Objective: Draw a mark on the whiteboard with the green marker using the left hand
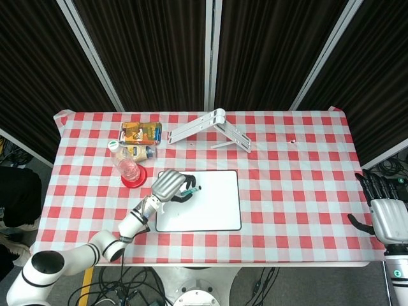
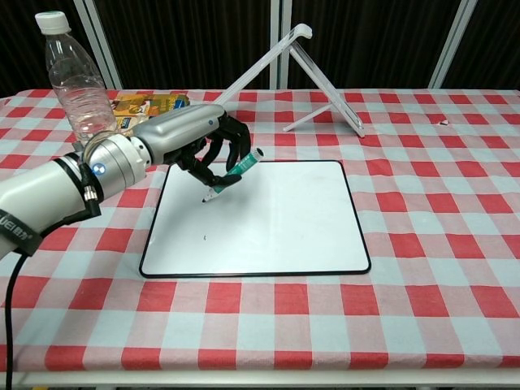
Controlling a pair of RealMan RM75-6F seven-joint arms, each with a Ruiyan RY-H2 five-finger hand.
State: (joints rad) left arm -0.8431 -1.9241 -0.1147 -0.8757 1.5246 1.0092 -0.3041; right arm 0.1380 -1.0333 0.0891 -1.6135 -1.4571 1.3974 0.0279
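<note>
chest view shows the left robot hand [image 2: 213,146], silver-backed with black fingers, curled around a green marker with a white band [image 2: 233,171]. the marker slants down to the left, its cap end pointing up toward the far side of the desk and its tip low over the upper left part of the white rectangular whiteboard with a black rim [image 2: 268,219]. whether the tip actually touches the board is hard to tell from this angle. a tiny dark speck sits on the board's left half, below the marker tip.

the board lies flat on the desk covered in a red and white checked cloth [image 2: 422,276]. behind the left robot hand stands a clear plastic water bottle with a white cap [image 2: 75,80] on a red round coaster [image 1: 134,176]. just beside it lies an orange and yellow snack packet [image 2: 150,104]. a white folding metal stand [image 2: 288,77] rests propped open at the far middle of the desk, just behind the board.

head view places the right robot hand [image 1: 386,213] off the right edge of the desk, holding nothing, with its dark fingers spread upward.
</note>
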